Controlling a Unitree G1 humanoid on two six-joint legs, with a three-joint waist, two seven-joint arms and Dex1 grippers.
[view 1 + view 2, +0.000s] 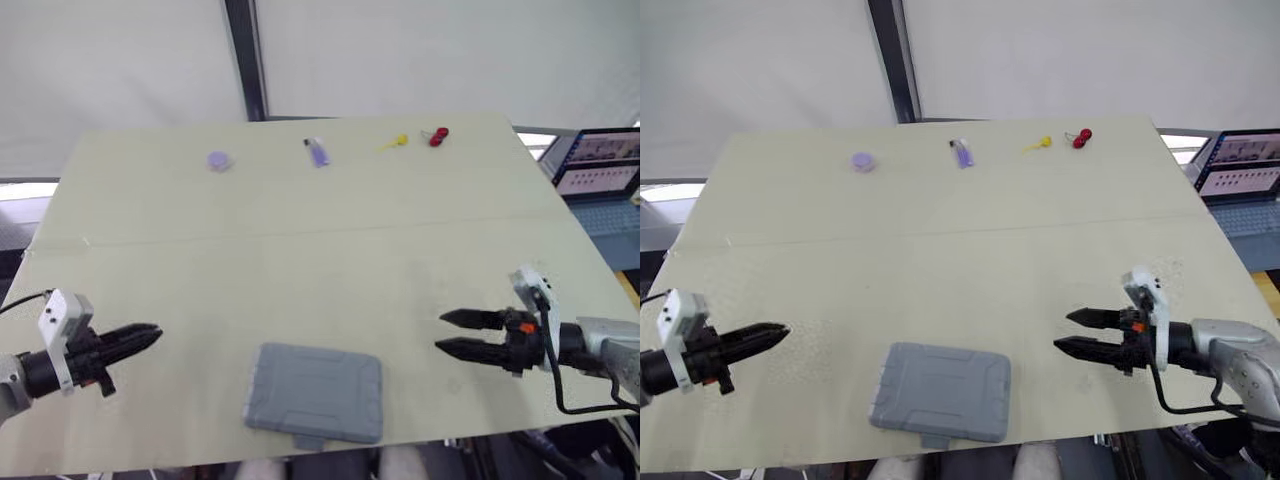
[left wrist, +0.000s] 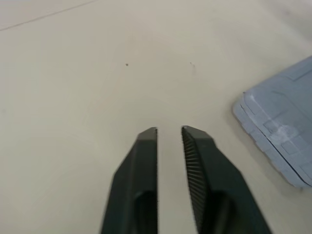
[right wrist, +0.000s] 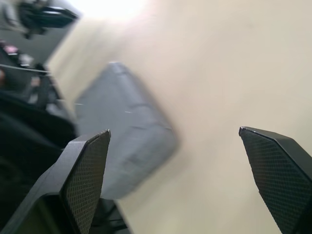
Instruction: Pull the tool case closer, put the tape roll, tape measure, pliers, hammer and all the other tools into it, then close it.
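Observation:
The grey tool case (image 1: 315, 392) lies with its lid down at the table's near edge, its latch tab toward me. My left gripper (image 1: 150, 335) hovers low to the case's left, shut with nothing in it; the left wrist view has the case corner (image 2: 280, 131) off to one side of the fingertips (image 2: 148, 136). My right gripper (image 1: 442, 332) stands open to the right of the case, pointing at it, a short gap away. Along the far edge lie a purple tape roll (image 1: 220, 160), a lavender tool (image 1: 317, 152), a yellow tool (image 1: 393, 143) and a pair of red cherries (image 1: 438, 136).
The pale table (image 1: 300, 260) stretches bare between the case and the far row of things. A laptop (image 1: 600, 165) sits beyond the table's right edge. A dark vertical post (image 1: 245, 60) stands behind the table.

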